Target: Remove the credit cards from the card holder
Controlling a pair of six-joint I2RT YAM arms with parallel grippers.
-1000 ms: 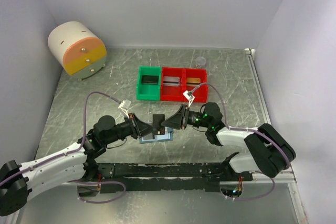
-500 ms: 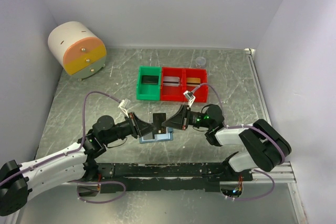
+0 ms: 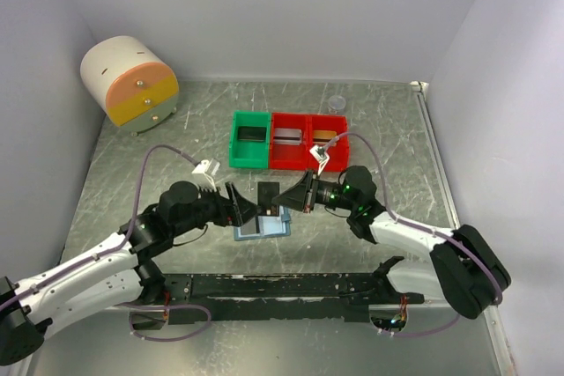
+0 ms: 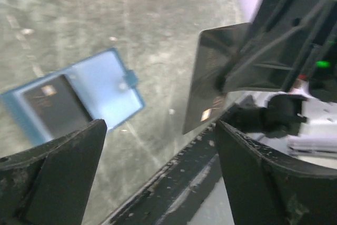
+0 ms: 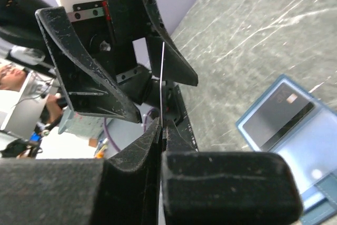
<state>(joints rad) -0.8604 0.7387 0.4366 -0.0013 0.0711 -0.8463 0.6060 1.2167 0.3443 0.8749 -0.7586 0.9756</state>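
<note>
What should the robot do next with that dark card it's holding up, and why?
Probably the right hand should carry the dark card toward the green bin. It alone pinches the card; the left hand stands open, not gripping it, and that bin already holds something dark.

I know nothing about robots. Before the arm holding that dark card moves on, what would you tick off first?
1. The right gripper is shut on the dark card: ok.
2. The left gripper is open, with no grip on that card: ok.
3. The card holder lies open on the table: ok.
4. The card holder is emptied: not ok, a second dark card sits in its pocket.
5. A free drop-off spot: cannot tell; the green bin and red bin already hold something.
</note>
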